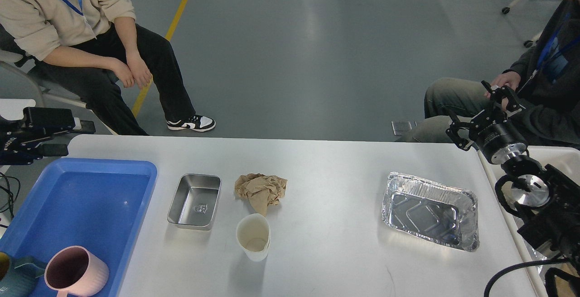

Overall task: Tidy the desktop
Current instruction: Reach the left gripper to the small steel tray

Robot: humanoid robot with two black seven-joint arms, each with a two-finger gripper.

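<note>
The large white-grey rectangular tabletop [317,161] fills the lower view. On it, from 9 o'clock to 3 o'clock: blue plastic tray [90,170] holding a pink ribbed mug [76,272], square steel dish [195,201], crumpled brown paper [261,189] with a white paper cup [253,237] just beside it at 6 o'clock, and foil tray [429,211]. Our left gripper [68,138] hovers at the 9 o'clock edge, fingers parted and empty. Our right gripper [482,109] hangs at 3 o'clock, fingers spread, empty
</note>
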